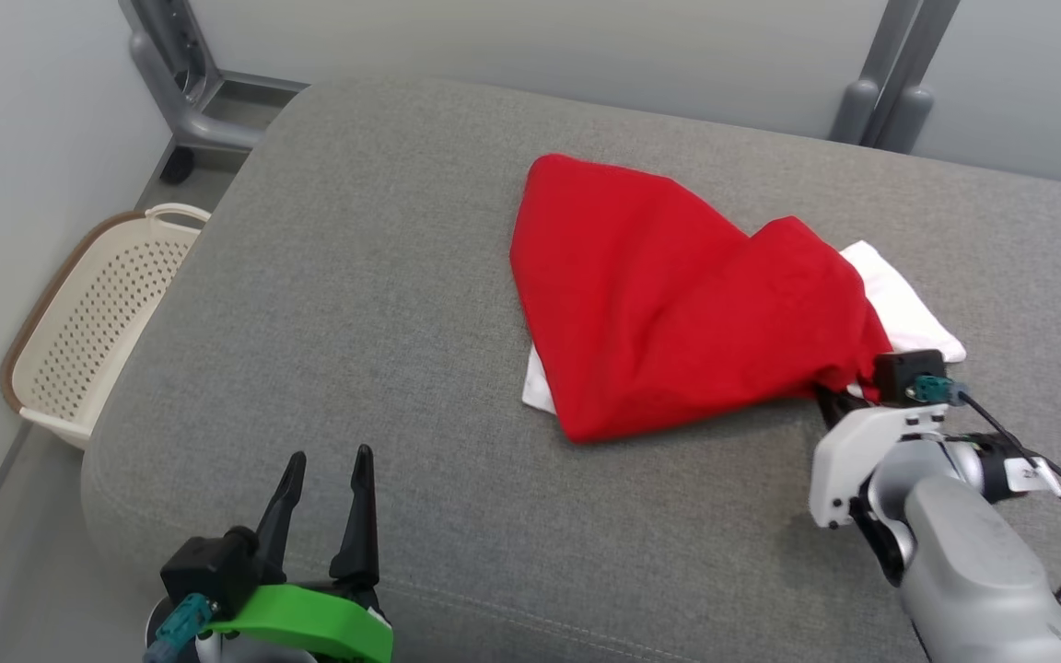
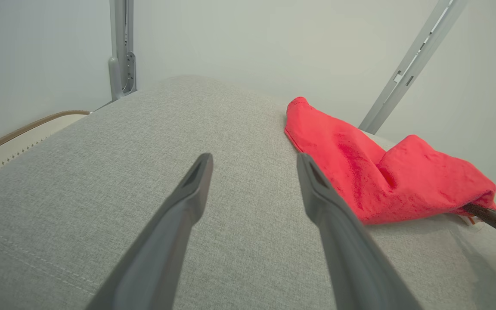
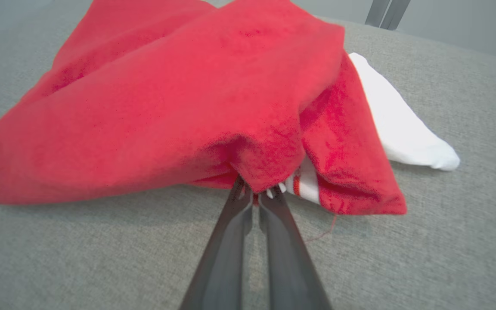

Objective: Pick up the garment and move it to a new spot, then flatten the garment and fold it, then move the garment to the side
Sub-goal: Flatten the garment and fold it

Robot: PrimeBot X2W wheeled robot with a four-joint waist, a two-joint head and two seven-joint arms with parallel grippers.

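Observation:
A red garment [image 1: 669,304] with white parts lies crumpled on the grey cushion [image 1: 383,304], right of the middle. My right gripper [image 1: 848,391] is at its near right corner, shut on a fold of the red cloth; the right wrist view shows the garment [image 3: 196,99] draped over my right gripper [image 3: 256,191], the two fingers pinched together on its edge. My left gripper [image 1: 326,465] hovers open at the lower left, well apart from the cloth. In the left wrist view the left gripper [image 2: 254,161] is spread wide and holds nothing, with the garment [image 2: 373,172] to its right.
A cream perforated laundry basket [image 1: 93,318] stands on the floor left of the cushion. Grey metal frame legs [image 1: 190,83] rise behind the cushion's far edge. The cushion's left half is bare grey fabric.

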